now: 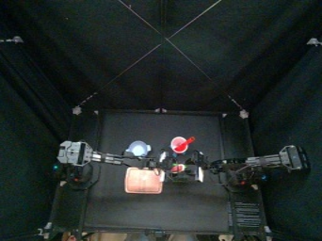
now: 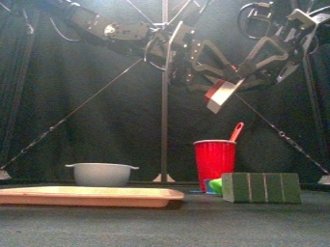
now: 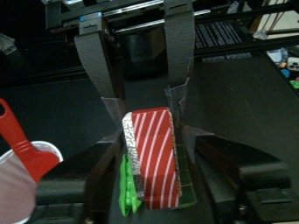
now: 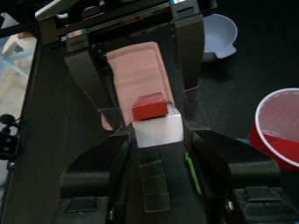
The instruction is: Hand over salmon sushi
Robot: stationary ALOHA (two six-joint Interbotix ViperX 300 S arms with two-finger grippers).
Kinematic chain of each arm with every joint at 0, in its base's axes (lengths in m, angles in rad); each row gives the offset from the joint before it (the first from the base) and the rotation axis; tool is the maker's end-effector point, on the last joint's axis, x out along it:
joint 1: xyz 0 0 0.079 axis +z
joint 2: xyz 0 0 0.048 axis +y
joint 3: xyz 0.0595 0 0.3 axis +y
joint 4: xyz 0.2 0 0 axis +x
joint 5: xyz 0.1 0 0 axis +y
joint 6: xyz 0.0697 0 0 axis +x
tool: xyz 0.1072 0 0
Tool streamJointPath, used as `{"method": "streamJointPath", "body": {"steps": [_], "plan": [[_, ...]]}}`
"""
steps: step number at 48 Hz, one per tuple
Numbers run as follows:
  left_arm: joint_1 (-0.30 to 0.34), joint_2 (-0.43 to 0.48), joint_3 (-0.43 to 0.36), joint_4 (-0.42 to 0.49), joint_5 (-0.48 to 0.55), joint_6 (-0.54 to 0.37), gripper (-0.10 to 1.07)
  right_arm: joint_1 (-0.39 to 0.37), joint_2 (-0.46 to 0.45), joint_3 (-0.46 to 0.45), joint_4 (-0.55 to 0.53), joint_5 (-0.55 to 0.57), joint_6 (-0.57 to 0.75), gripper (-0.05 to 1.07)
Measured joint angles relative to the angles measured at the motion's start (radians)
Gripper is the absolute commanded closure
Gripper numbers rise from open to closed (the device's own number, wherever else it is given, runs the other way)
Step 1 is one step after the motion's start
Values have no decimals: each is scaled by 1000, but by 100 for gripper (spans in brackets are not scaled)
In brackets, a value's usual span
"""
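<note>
The salmon sushi (image 2: 223, 93), a small red-striped and white lump, hangs high above the table between both grippers. In the left wrist view the salmon sushi (image 3: 152, 157) lies lengthwise between my left gripper's (image 3: 152, 175) jaws, which are shut on its sides. In the right wrist view the salmon sushi (image 4: 153, 116) shows end-on, red on white, with my right gripper (image 4: 155, 133) shut on it. The two grippers face each other, left gripper (image 1: 174, 169) and right gripper (image 1: 193, 170), over the table's middle.
Below stand a red cup (image 2: 214, 164) with a red spoon, a grey bowl (image 2: 100, 174), a flat salmon-pink board (image 2: 91, 197) and a green block (image 2: 261, 186). The cup (image 1: 180, 144), bowl (image 1: 137, 148) and board (image 1: 143, 181) lie close under the arms.
</note>
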Motion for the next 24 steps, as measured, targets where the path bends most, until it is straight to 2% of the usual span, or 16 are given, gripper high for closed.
{"method": "streamJointPath", "body": {"steps": [4,24], "plan": [[3,-2,5,-9,0,0,-6,-2,-5,0,0,0,0,46],[3,-2,29,-17,-26,-2,-6,-2,-9,0,2,0,0,46]]}}
